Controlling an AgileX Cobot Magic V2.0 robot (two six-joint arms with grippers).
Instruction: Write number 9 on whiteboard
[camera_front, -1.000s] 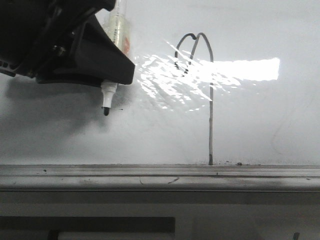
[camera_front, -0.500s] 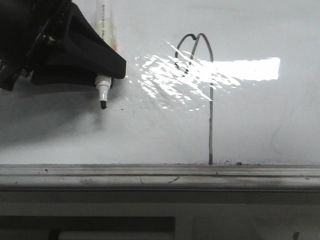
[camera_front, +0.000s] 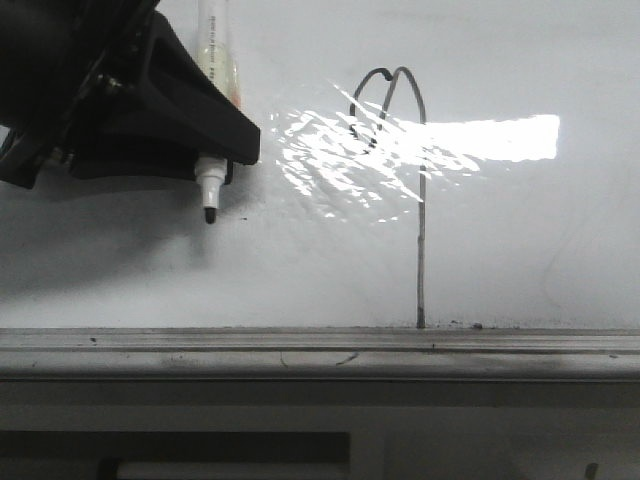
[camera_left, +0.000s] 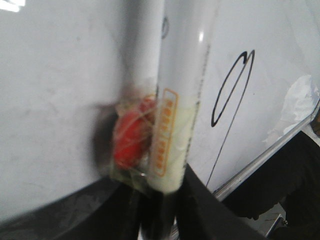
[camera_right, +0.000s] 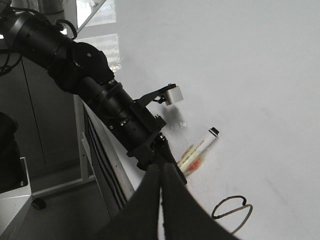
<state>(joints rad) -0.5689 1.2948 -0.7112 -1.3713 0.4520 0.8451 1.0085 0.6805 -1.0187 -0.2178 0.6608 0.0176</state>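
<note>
The whiteboard (camera_front: 520, 240) fills the front view. The number 9 (camera_front: 421, 200) is on it, a narrow loop over a long stem that reaches down to the tray rail. My left gripper (camera_front: 215, 150) is shut on a white marker (camera_front: 210, 190), whose tip points down, well left of the 9. In the left wrist view the marker (camera_left: 180, 100) stands between the jaws of my left gripper (camera_left: 160, 200), with the 9 (camera_left: 232, 87) beyond it. In the right wrist view my right gripper (camera_right: 163, 167) is shut and empty, and the marker (camera_right: 199, 149) and the 9's loop (camera_right: 231, 207) show.
A grey metal tray rail (camera_front: 400, 345) runs along the board's bottom edge. A bright glare patch (camera_front: 480, 140) lies across the 9. The left arm (camera_right: 100, 95) reaches over the board's edge, and a metal stand frame (camera_right: 55, 185) is beside it.
The left gripper with the marker has shifted slightly up and to the left, then settled. The 9 is unchanged.
</note>
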